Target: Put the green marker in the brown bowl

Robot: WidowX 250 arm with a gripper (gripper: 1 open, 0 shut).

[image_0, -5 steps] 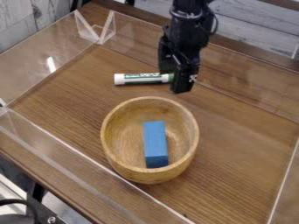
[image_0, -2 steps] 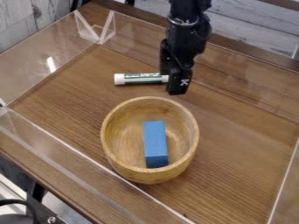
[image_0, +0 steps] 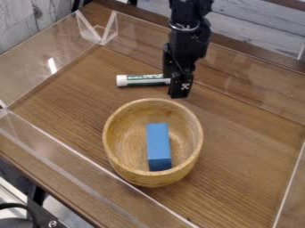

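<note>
The green marker (image_0: 141, 79) lies flat on the wooden table behind the bowl, its white barrel with green print pointing left. Its right end is hidden behind my gripper (image_0: 180, 89). The black gripper points straight down over that end, low to the table, with its jaws open and nothing held. The brown bowl (image_0: 111, 134) stands in front of the marker, near the middle of the table, apart from the gripper.
A blue rectangular block (image_0: 158, 145) lies inside the bowl. Clear acrylic walls (image_0: 24, 142) fence the wooden table top (image_0: 251, 134) on all sides, and a clear angled piece (image_0: 95, 27) stands at the back left.
The gripper has sunk a little and shifted slightly left onto the marker's right end, with a small roll of the wrist. Marker, bowl and block have stayed put.
</note>
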